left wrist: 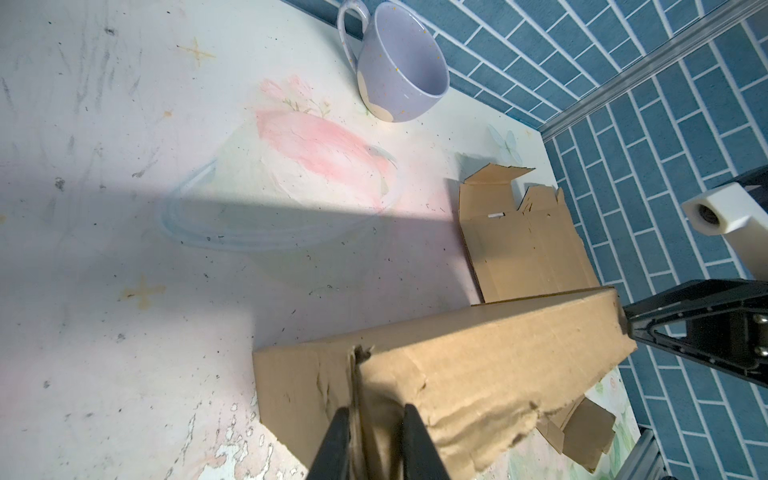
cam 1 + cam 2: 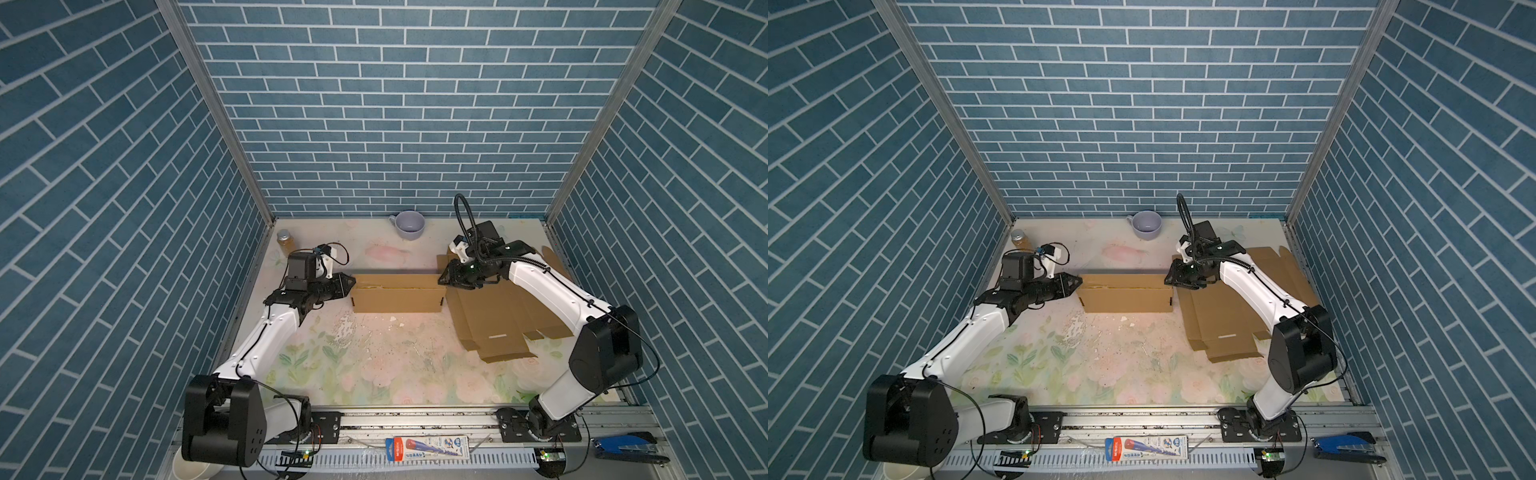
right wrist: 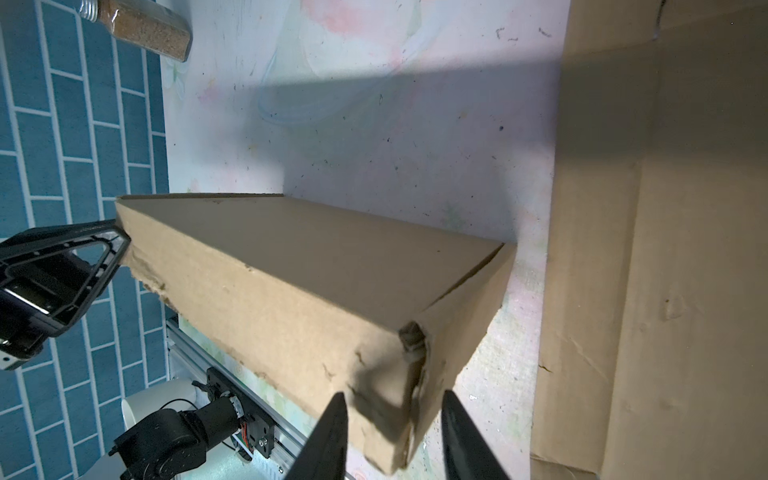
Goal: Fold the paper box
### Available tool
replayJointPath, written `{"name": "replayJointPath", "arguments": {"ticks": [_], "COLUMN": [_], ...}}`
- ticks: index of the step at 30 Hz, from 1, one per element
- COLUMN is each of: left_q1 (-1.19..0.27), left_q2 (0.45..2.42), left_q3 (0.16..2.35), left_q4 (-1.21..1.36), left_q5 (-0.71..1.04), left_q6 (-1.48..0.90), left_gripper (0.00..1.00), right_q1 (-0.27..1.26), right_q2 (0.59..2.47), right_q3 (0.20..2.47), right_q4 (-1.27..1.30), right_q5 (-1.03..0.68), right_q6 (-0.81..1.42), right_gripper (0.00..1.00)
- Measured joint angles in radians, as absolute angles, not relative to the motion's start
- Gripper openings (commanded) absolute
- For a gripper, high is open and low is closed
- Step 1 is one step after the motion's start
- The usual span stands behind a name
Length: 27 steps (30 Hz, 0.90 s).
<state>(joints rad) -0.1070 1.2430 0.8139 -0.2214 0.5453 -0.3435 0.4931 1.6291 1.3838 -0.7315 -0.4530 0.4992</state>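
The box (image 2: 395, 297) lies on the table (image 2: 374, 365) as a long, low, partly folded carton, spanning the gap between the two grippers in both top views. The left gripper (image 2: 352, 283) meets the box's left end; in the left wrist view its fingers (image 1: 338, 440) stand close together with the ragged cardboard of that end wall pinched between them, so it grips the box. The right gripper (image 2: 443, 282) is at the box's right end, toward the rear corner; in the right wrist view its fingers (image 3: 461, 432) are spread and straddle that crumpled corner, and a strip of table shows between one finger and the cardboard, so it is not clamped. Both ends of the box are torn and dented, while its front wall stands upright and its top panel tilts a little. Just right of the box a flat sheet (image 2: 498, 320) of unfolded cardboard lies under the right arm, its near edge just beside the box's right end. Behind the box the table is bare up to a mug (image 2: 409, 226) at the back wall, well apart from the box. A jar (image 2: 284, 241) stands behind the box's left end, beyond the left gripper. In front of the box a wide stretch of table is open down to the rail (image 2: 415, 417).
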Motion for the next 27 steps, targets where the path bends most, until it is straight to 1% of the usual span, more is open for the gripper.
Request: {"name": "replayJointPath", "arguments": {"ticks": [1,3,4,6,8,14,18,20,23,27], "left_q1": [-0.107,-0.107,-0.107,-0.107,-0.107,-0.104,-0.101,-0.099,-0.099,-0.097], "left_q2": [1.245,1.246,1.247,1.25,1.25,1.251,1.212,1.169,1.093,1.025], "left_q3": [0.813,0.811,0.809,0.807,0.807,0.83,0.832,0.818,0.789,0.77], "left_q4": [-0.22,-0.213,-0.206,-0.2,-0.197,-0.229,-0.299,-0.347,-0.43,-0.535], "left_q5": [0.546,0.545,0.545,0.545,0.545,0.519,0.486,0.464,0.445,0.423], "left_q6": [-0.343,-0.341,-0.342,-0.342,-0.342,-0.34,-0.336,-0.334,-0.339,-0.348], "left_gripper": [0.19,0.18,0.18,0.18,0.21,0.28,0.41,0.48,0.53,0.58], "right_q1": [0.492,0.488,0.486,0.483,0.48,0.483,0.538,0.582,0.669,0.75], "right_q2": [1.631,1.64,1.641,1.644,1.648,1.655,1.608,1.56,1.497,1.475], "right_q3": [1.38,1.374,1.374,1.374,1.373,1.361,1.298,1.245,1.167,1.099], "right_q4": [-0.729,-0.724,-0.719,-0.714,-0.704,-0.641,-0.575,-0.552,-0.535,-0.534], "right_q5": [-0.453,-0.458,-0.461,-0.469,-0.484,-0.507,-0.462,-0.425,-0.368,-0.336], "right_q6": [0.5,0.499,0.499,0.5,0.5,0.519,0.52,0.521,0.517,0.525], "right_gripper": [0.27,0.25,0.26,0.31,0.32,0.31,0.31,0.34,0.41,0.58]}}
